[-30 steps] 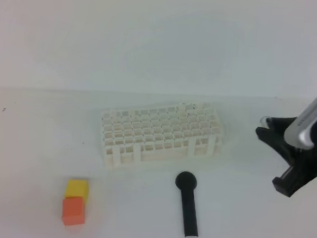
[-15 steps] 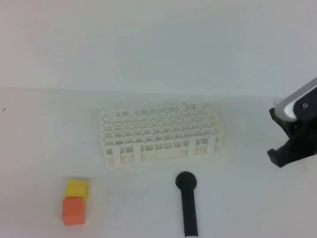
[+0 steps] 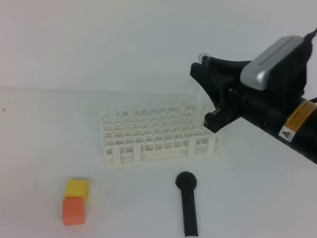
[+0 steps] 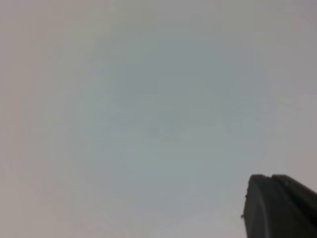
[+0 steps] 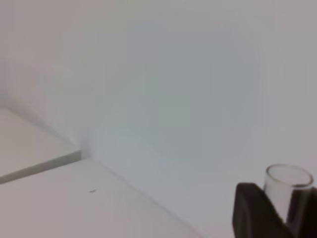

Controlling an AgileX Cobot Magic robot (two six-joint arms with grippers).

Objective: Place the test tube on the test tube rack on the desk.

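One test tube (image 5: pixel 289 191) stands upright, mouth at 12 o'clock, pinched between the two black fingers of the right tool (image 3: pixel 209 87). The tool hangs above the rack's (image 3: pixel 160 135) right end, so the tube's long way already points down at the holes, toward 6 o'clock. The right arm is nearer. The left tool (image 4: pixel 280 206) is closed on nothing. The rack sits on the tabletop (image 3: pixel 37 143).

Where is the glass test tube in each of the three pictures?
Exterior high: the test tube hangs upright in the right gripper, above the right end of the test tube rack.
Left wrist: not in it.
Right wrist: its rimmed mouth shows at the lower right, between the black fingers.
Shared landmark: the right gripper's black fingers.
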